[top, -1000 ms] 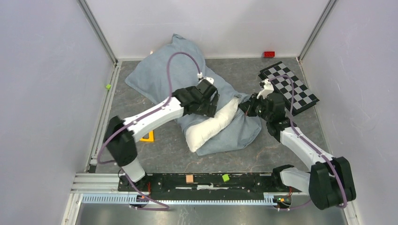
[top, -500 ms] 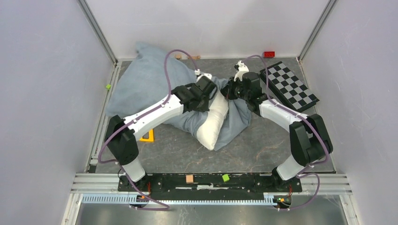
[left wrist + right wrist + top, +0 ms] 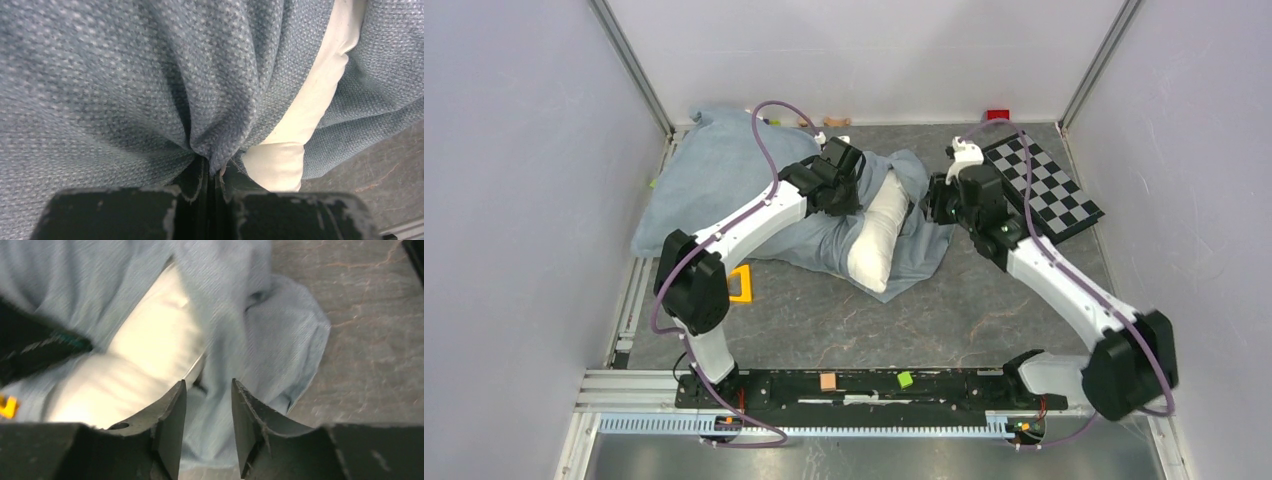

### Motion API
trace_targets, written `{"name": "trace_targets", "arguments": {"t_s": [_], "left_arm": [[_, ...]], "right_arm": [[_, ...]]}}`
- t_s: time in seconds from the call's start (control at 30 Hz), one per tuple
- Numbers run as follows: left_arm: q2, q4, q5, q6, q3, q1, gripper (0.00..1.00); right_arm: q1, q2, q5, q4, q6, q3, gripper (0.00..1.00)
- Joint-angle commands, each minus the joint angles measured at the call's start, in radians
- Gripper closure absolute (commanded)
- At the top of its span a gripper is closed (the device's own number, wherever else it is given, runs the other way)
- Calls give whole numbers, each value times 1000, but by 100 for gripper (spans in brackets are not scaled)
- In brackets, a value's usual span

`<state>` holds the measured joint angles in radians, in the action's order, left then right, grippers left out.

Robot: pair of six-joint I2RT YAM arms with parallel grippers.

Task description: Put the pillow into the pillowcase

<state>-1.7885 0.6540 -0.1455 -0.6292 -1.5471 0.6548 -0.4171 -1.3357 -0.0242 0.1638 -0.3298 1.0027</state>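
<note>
Pillow [image 3: 879,235] lies partly inside the pillowcase [image 3: 714,185], near end bare. A fold of it is clamped in the left tool [image 3: 212,172]; the right tool [image 3: 207,405], jaws apart and empty, should pinch the hem beside the pillow and draw it over.

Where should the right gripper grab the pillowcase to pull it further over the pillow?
Pinch the pillowcase at its loose open edge, lying slack on the table to the right of the exposed pillow, and come down from above. The cloth there is folded and free of the stuffing, and the left gripper pinches the opposite side.
</note>
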Motion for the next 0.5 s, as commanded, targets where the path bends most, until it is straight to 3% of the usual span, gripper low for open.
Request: {"name": "trace_targets", "arguments": {"t_s": [0.0, 0.07, 0.17, 0.47], "left_arm": [[-43, -18, 35, -41, -23, 2, 98], [-45, -18, 38, -42, -27, 2, 98], [-45, -18, 43, -38, -32, 1, 98], [-29, -9, 34, -27, -42, -6, 98]], "right_arm": [[-117, 159, -83, -22, -113, -145, 62], [-167, 186, -100, -72, -162, -197, 66], [-203, 138, -97, -129, -200, -205, 66], [-156, -53, -172, -255, -345, -232, 64]]}}
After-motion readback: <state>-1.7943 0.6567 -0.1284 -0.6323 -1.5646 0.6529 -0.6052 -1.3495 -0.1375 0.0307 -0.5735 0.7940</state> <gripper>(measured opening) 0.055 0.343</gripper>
